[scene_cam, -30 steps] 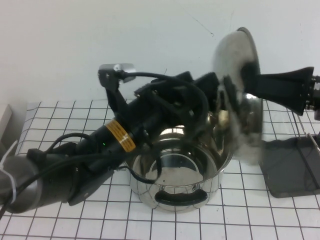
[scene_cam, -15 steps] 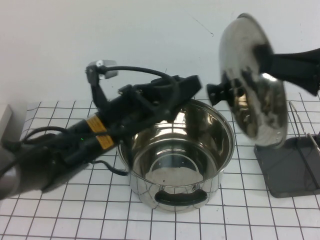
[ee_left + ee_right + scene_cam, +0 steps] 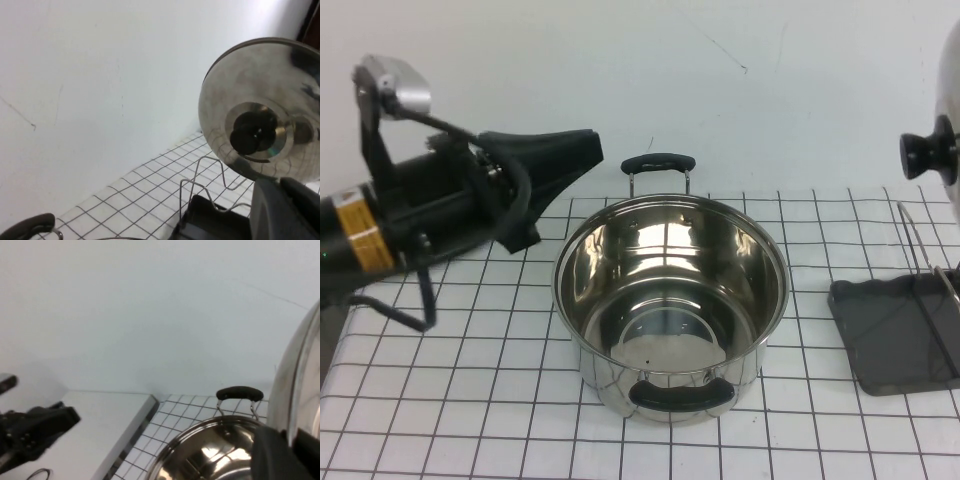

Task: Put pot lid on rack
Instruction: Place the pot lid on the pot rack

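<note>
The pot lid (image 3: 950, 110) is at the far right edge of the high view, on edge in the air above the rack, its black knob (image 3: 926, 155) pointing left. In the left wrist view the lid (image 3: 260, 107) hangs above the rack's wire uprights (image 3: 210, 170). My right gripper (image 3: 292, 436) is shut on the lid's rim (image 3: 295, 375); it is out of the high view. The rack (image 3: 895, 335) is a dark tray with wire uprights (image 3: 912, 240) at the right. My left gripper (image 3: 590, 147) is shut and empty, left of the pot; its fingers (image 3: 270, 210) show in the left wrist view.
The deep steel pot (image 3: 670, 300) with two black handles stands in the middle of the checked table, between my left arm (image 3: 410, 215) and the rack. It also shows in the right wrist view (image 3: 210, 450).
My left arm has pulled back to the left, away from the pot and lid. The right gripper has carried the lid further right, now mostly out of the high view.
</note>
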